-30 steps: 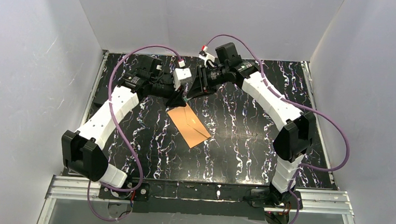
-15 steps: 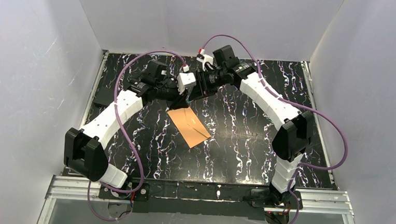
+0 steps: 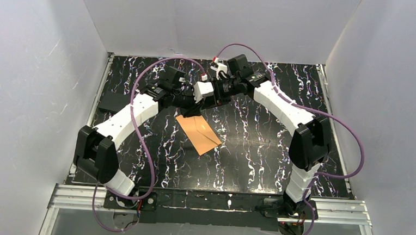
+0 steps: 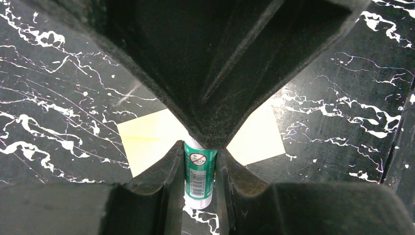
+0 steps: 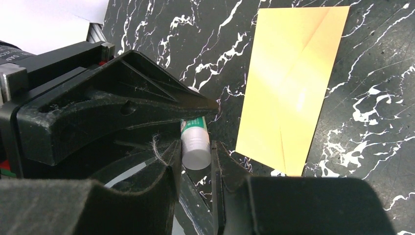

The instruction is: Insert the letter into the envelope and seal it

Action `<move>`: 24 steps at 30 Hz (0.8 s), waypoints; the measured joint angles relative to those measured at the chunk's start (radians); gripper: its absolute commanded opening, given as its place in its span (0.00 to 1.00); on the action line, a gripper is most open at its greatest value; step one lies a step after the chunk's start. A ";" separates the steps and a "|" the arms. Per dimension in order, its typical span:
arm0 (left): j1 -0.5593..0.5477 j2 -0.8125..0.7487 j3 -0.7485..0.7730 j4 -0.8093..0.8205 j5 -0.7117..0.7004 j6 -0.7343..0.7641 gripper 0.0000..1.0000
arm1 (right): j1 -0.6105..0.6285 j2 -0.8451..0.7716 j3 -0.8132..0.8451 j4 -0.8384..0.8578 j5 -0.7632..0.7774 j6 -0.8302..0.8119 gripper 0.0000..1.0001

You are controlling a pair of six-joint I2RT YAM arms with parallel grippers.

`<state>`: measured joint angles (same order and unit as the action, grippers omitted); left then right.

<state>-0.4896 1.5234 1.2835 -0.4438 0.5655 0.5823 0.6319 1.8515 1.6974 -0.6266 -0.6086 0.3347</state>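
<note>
The envelope (image 3: pixel 198 134) lies on the table (image 3: pixel 258 150); glue stick (image 4: pixel 198 177) above.

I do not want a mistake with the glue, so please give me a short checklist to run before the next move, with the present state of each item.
1. Left fingers shut on the white glue stick with a green label: ok.
2. Right fingers shut on the same stick's plain white end: ok.
3. Stick's cap already off: cannot tell.
4. Orange-brown paper envelope lying flat on the black marbled table, apart from both arms: ok.
5. Letter inside the envelope: cannot tell; no sheet is in view.
6. Flap raised for glue: not ok; the envelope shows its flap folded down flat.
</note>
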 measured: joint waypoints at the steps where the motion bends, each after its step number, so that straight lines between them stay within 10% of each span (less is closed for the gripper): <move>1: -0.002 0.006 0.000 0.001 -0.004 0.000 0.00 | -0.002 -0.002 -0.012 0.010 -0.001 0.003 0.01; 24: -0.018 0.043 0.037 0.133 -0.048 -0.034 0.00 | -0.054 -0.047 -0.029 0.103 0.060 0.076 0.06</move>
<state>-0.5079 1.5661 1.3205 -0.3107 0.5175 0.5484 0.5781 1.8042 1.6680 -0.5236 -0.5488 0.4103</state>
